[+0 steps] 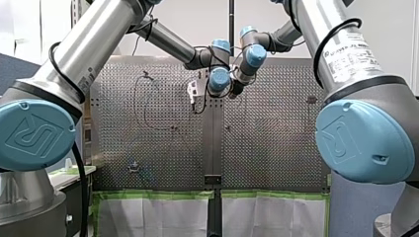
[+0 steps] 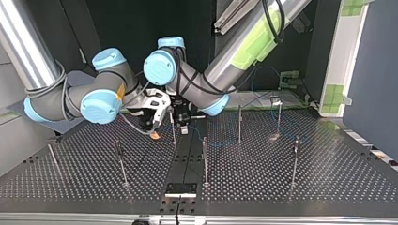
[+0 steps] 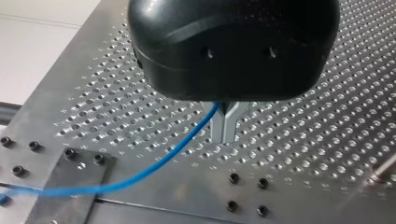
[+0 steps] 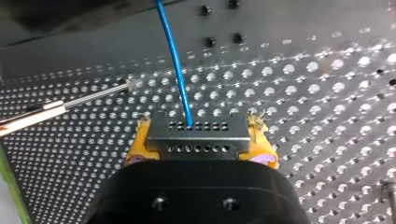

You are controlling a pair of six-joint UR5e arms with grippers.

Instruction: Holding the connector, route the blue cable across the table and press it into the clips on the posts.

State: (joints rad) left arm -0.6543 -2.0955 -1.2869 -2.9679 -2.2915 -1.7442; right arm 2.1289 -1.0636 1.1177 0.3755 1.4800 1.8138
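Fingers point(image 4: 137, 149) of my right gripper point(image 4: 200, 151), yellow-padded, are closed on the two ends of the metal connector point(image 4: 198, 128), which lies crosswise between them. The blue cable point(image 4: 175, 60) leaves the connector's outward face and runs straight ahead of the fingers, low over the perforated desk point(image 4: 327, 93).

Metal fingers point(image 3: 217, 128) of my left gripper point(image 3: 225, 137) stand almost together, tips pointing down just above the desk. The cable enters at their root and appears to be pinched there, though the black body hides the contact. From them it sags away in a long curve to one side.

In the top view the two grippers hang close together over the middle of the desk, at its far side. My right gripper is at that view's left and my left gripper just to its right. A thin post point(image 2: 172, 127) rises between them. The short span of cable from connector to left fingers therefore seems to run left to right past this post, so the coming press likely turns on lining that span up with its clip. My right gripper, holding the cable's end, is the farther from it. Other posts point(image 2: 239, 124) stand well apart, to that view's left and right.

Both arms reach in to the centre from opposite sides, wrists bent downward.
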